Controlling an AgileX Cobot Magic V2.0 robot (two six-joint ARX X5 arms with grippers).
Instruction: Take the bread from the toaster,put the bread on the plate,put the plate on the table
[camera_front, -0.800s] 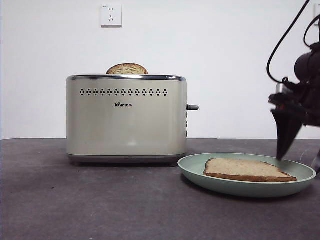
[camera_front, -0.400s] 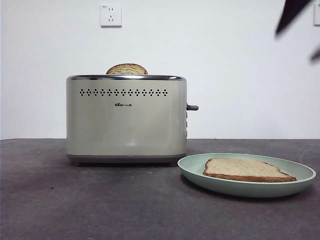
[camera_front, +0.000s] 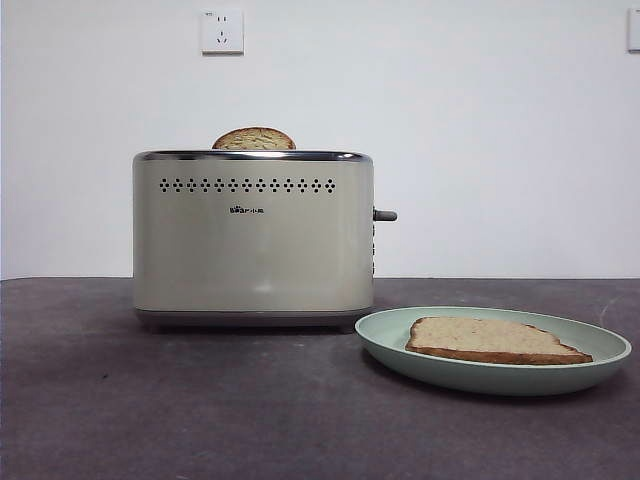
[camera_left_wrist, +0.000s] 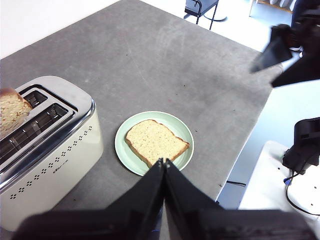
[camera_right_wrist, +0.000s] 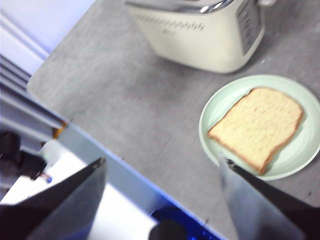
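The bread (camera_front: 495, 338) lies flat on the mint green plate (camera_front: 385, 340), which rests on the table (camera_front: 200, 400) to the right of the cream toaster (camera_front: 253, 235). A round-topped speckled slice (camera_front: 254, 139) sticks up from the toaster's slot. Both arms are out of the front view. My left gripper (camera_left_wrist: 163, 162) is shut and empty, high above the plate (camera_left_wrist: 126, 150) and bread (camera_left_wrist: 156, 141). My right gripper (camera_right_wrist: 162, 162) is open and empty, raised off to the side of the plate (camera_right_wrist: 212, 112) and bread (camera_right_wrist: 257, 125). The right gripper also shows in the left wrist view (camera_left_wrist: 272, 50).
A wall socket (camera_front: 222, 30) sits on the white wall behind the toaster. The table's edge (camera_right_wrist: 90, 135) lies close below the right gripper. A chair (camera_left_wrist: 200, 6) stands beyond the table's far corner.
The gripper beside the plate's right rim rose up to the top right corner and has now left the front view. Bread, plate and toaster have not moved.
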